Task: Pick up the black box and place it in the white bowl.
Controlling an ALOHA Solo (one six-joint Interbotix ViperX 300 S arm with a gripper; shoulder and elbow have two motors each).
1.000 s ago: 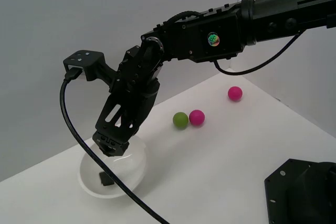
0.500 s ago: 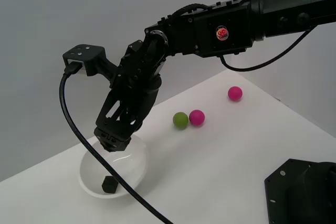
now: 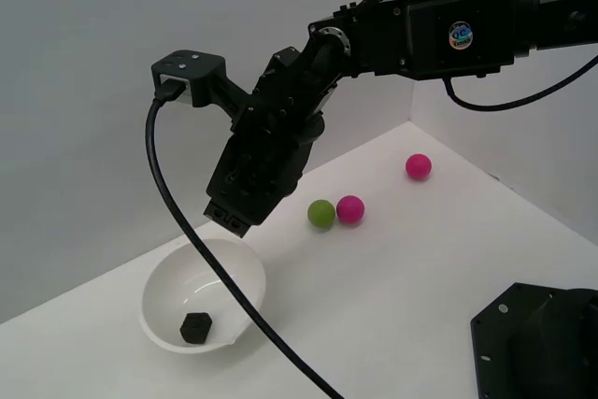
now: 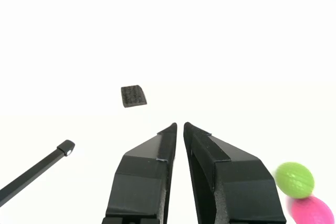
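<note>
Fingers (image 4: 157,174) nearly pressed together, empty — black gripper (image 3: 234,220) above glossy white round bowl (image 3: 161,289); tiny matte black cube (image 3: 195,327) inside.

The white bowl (image 3: 245,279) looks glossy and smooth; the black box (image 3: 195,327) is matt with a rough, grainy face. The counter (image 3: 402,277) is smooth, matt white.

The exterior view looks down slantwise across the white table (image 3: 420,268) from some way off; the wrist view looks along the gripper (image 4: 180,127), close above it. Both take in the black box (image 3: 195,327), the green ball (image 3: 321,214) and a pink ball (image 3: 350,208).
</note>
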